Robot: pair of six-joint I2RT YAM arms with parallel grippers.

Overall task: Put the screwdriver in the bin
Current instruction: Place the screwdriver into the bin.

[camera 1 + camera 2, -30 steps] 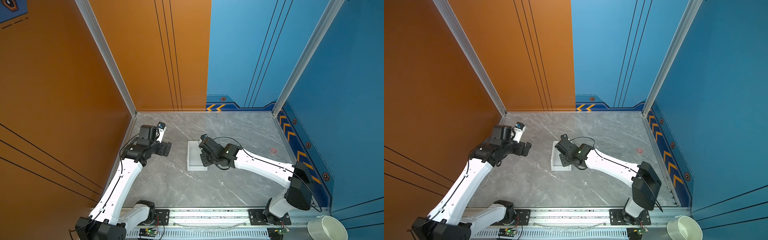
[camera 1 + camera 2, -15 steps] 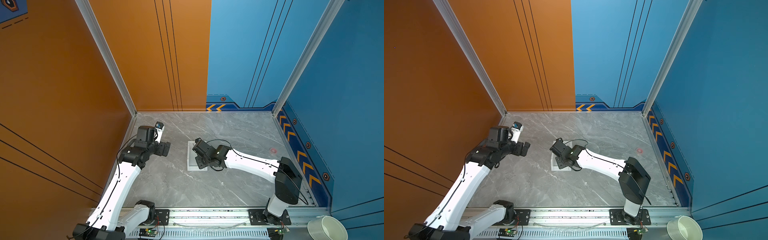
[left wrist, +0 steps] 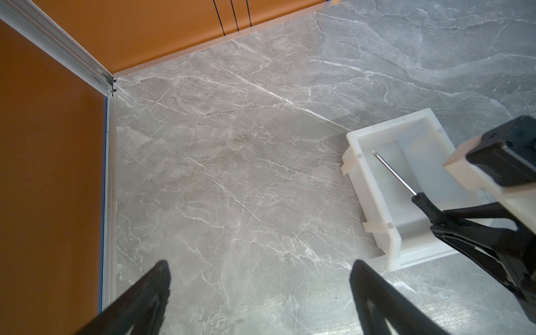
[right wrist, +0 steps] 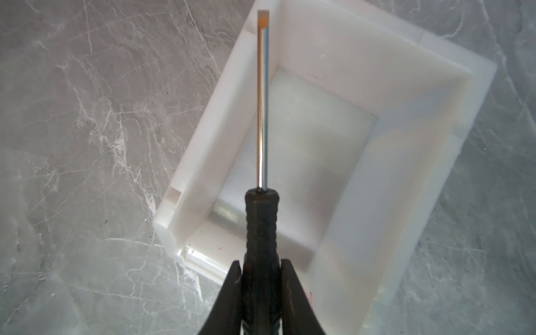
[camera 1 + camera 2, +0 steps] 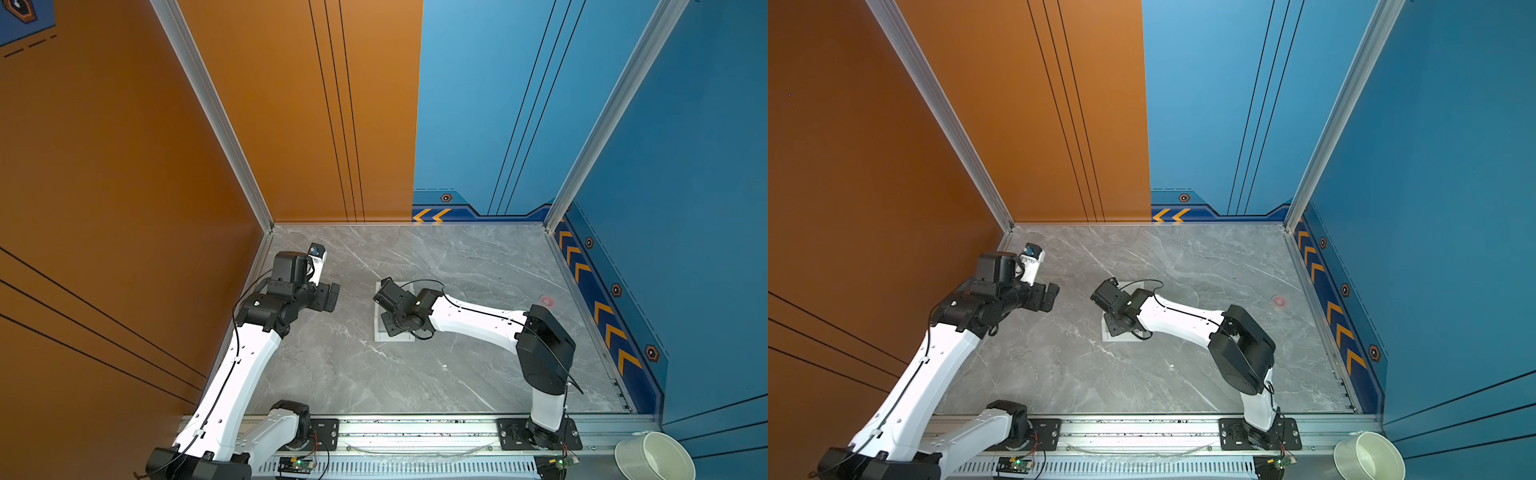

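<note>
A grey marble-patterned tabletop (image 5: 457, 374) carries a white rectangular bin (image 5: 395, 337) near its middle; a small reddish round spot (image 5: 546, 300) lies well apart, towards the blue side wall (image 5: 685, 208).

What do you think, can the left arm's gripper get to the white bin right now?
Probably yes, to its near wall: only bare table lies between the open left gripper and the bin. Its inside looks harder, because the right gripper, shut on the screwdriver, hangs over it.

Right pincer (image 5: 390, 326) over white bin (image 5: 397, 337), grey table (image 5: 478, 257)
</note>
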